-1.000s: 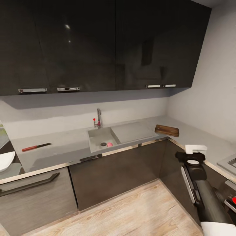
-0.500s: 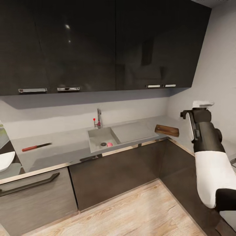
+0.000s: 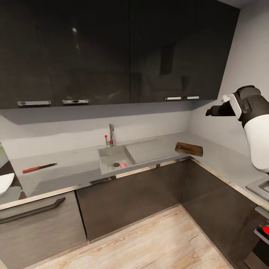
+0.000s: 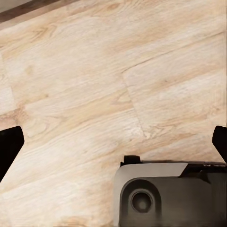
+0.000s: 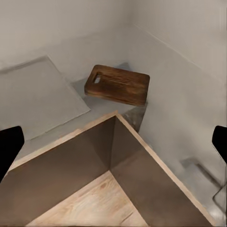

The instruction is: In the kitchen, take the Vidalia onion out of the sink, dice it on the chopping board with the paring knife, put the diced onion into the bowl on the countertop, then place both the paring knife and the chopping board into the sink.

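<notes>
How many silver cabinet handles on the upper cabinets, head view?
4: two silver bar handles side by side at left, two shorter ones at right. None appear hidden.

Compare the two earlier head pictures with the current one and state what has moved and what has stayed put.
The right arm has swung upward, lifting its end effector from beside the countertop to in front of the wall. Nothing was grasped or released. The Vidalia onion in the sink, the paring knife and the chopping board lie as before.

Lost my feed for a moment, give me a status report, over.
Both grippers open, empty; right gripper raised near the wall. Vidalia onion in the sink. Chopping board on the corner countertop. Nothing blocking.
</notes>
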